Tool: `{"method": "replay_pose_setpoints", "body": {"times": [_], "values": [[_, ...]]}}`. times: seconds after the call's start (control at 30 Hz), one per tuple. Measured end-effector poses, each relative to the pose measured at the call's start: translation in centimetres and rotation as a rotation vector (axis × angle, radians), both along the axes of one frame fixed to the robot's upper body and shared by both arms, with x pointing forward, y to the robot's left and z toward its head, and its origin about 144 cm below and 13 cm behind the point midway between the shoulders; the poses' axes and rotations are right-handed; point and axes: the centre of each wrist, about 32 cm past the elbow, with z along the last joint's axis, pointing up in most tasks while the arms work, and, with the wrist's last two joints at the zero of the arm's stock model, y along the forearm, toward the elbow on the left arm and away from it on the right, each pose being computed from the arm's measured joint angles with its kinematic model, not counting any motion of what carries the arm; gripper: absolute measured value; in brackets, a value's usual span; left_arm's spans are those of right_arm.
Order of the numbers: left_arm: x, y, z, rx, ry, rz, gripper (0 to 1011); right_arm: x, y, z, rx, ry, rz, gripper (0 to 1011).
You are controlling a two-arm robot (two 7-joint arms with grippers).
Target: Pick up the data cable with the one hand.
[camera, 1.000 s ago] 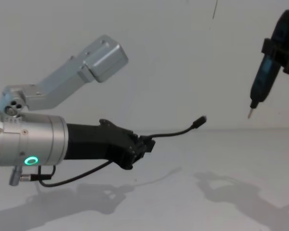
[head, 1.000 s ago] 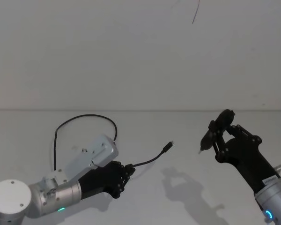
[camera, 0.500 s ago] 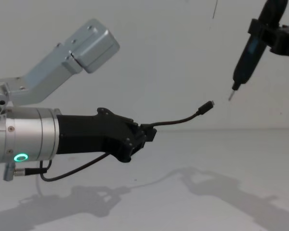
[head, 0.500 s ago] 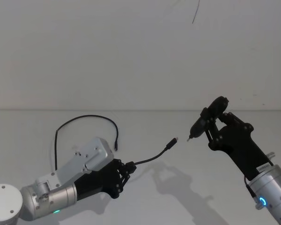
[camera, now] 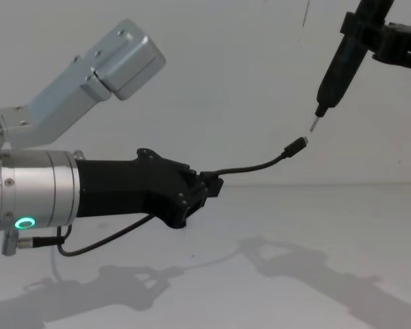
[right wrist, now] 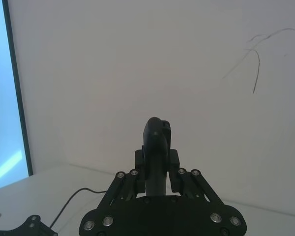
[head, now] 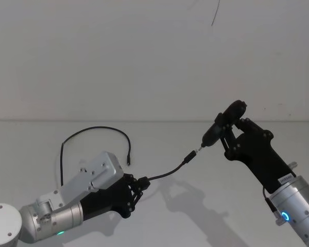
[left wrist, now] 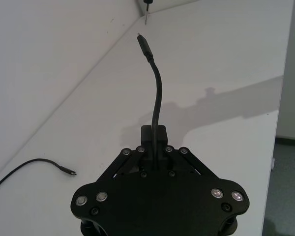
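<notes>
My left gripper point(head: 140, 185) is shut on the data cable point(head: 167, 172), a thin black cable, a short way back from one plug point(head: 189, 156). That free end arches up and away from the fingers point(left wrist: 156, 93). The cable's other length loops across the white table behind the arm point(head: 92, 128) and ends in a second plug point(head: 129, 162). My right gripper point(head: 227, 131) is shut on a slim black tool point(camera: 335, 68). The tool's silver pin tip point(camera: 314, 123) hangs just above the raised plug point(camera: 296, 146), almost touching it.
The white table point(head: 206, 216) meets a plain white wall behind. A thin dark mark point(head: 215, 13) runs down the wall high up. The table's edge point(left wrist: 280, 98) drops off beside the left gripper. A blue-lit panel point(right wrist: 0, 98) stands off to the left, beyond the left arm.
My right gripper has swung in toward the left arm, bringing the pin tip up close to the raised plug. The left gripper has lifted the cable end slightly and kept its hold.
</notes>
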Motion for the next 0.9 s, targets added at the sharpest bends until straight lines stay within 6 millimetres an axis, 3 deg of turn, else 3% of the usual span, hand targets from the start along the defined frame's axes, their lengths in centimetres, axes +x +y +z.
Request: {"method": "replay_pose_setpoints", "body": {"times": [0.9], "values": [[-0.1,0.1,0.0,-0.003,-0.009,-0.006,40,1.1,-0.5,-0.6,0.009,0.016,0.007,263]]}}
